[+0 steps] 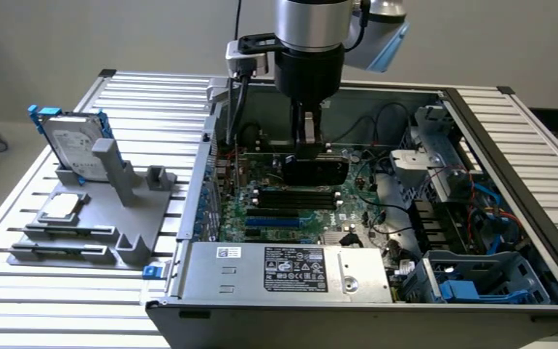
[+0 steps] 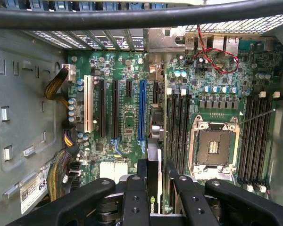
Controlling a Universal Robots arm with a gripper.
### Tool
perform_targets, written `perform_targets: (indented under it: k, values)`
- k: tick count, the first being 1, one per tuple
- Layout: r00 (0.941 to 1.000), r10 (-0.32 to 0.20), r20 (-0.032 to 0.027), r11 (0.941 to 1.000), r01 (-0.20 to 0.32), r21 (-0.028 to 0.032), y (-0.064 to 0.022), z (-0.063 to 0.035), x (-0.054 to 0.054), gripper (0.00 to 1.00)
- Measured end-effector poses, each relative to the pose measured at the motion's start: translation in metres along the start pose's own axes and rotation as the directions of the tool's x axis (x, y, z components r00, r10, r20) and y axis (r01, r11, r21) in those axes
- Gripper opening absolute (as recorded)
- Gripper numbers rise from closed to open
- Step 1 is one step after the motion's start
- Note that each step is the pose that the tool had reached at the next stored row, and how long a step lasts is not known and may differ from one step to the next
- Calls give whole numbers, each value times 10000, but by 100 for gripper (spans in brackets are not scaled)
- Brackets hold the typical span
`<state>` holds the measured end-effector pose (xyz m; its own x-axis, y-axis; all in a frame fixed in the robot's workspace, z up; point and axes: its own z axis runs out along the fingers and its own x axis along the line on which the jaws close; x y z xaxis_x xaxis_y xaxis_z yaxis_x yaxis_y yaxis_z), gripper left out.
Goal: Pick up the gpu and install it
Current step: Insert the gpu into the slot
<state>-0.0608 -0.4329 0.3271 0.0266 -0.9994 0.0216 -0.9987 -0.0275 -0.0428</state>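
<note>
exterior view: the arm reaches straight down into an open computer case (image 1: 511,145) that lies on its side on a slatted metal tabletop (image 1: 56,305). the gripper (image 1: 309,149) is pinching the gpu (image 1: 316,173), fingers closed on the card's top edge. the card hangs upright, its black cover facing the camera, over the green motherboard (image 1: 289,214). it sits low inside the case, just above the row of black slots, and whether it touches the board cannot be told.

toward the exterior view's left, close beside the case, a grey holder (image 1: 114,218) stands on the tabletop. it carries a silver hard drive (image 1: 70,145) in a blue frame, propped upright, and a small square processor chip (image 1: 61,207) lying flat. a silver power supply (image 1: 289,269) fills the near corner of the case.

wrist view: the gripper (image 2: 156,169) clamps the gpu (image 2: 153,188) edge-on between its two black fingers (image 2: 134,188). below the card the motherboard (image 2: 127,70) shows a long blue slot (image 2: 142,110) just beside the card's line, a white slot (image 2: 88,103) further off, and an open processor socket (image 2: 212,146) on the other side.
</note>
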Motion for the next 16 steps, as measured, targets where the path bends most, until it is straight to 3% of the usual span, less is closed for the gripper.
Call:
perform_targets:
  k: [4,16]
  values:
    - [10000,1,2,10000,-1,1,4,26,-1,27]
    - [10000,20,0,10000,-20,-23,35,228,40,27]
